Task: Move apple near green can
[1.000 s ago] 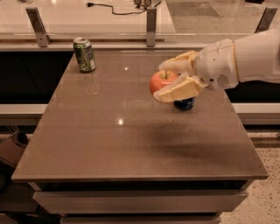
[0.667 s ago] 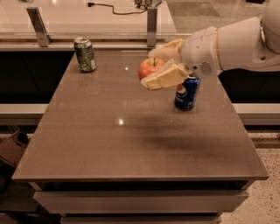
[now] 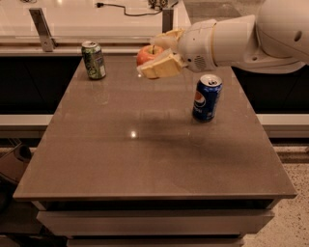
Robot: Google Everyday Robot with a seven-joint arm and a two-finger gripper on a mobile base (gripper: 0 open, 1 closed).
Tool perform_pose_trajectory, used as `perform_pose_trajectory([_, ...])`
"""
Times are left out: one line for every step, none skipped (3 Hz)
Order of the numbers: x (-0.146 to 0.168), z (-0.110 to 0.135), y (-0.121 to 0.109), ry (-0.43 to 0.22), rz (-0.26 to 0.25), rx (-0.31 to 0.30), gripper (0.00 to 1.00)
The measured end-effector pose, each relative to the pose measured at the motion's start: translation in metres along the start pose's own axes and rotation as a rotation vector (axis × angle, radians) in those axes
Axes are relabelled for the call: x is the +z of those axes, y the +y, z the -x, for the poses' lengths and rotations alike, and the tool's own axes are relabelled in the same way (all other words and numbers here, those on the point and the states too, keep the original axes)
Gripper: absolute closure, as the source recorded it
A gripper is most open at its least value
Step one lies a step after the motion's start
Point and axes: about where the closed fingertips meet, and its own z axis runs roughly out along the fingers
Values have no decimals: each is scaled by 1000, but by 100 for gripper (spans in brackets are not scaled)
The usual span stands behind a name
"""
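1. Carried further left and toward the table's far edge than a moment ago, the apple now hangs in the air above the tabletop, clamped between the two pale fingers of the gripper.
2. One finger sits on the far side of the fruit and one on its near side, with the red-orange skin and dark stem showing between them.
3. The white arm reaches in from the right side of the view.
4. The green can stands upright near the far left corner of the brown table, to the left of the held apple and apart from it.
5. A blue Pepsi can stands upright on the right half of the table, below the arm and nearer the camera than the gripper.
6. A black cable lies on the white surface behind the table.
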Motion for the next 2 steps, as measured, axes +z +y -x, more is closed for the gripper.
perform_pose_trajectory([24, 16, -15, -13, -112, -14, 100])
perform_pose_trajectory([24, 16, -15, -13, -111, -14, 100])
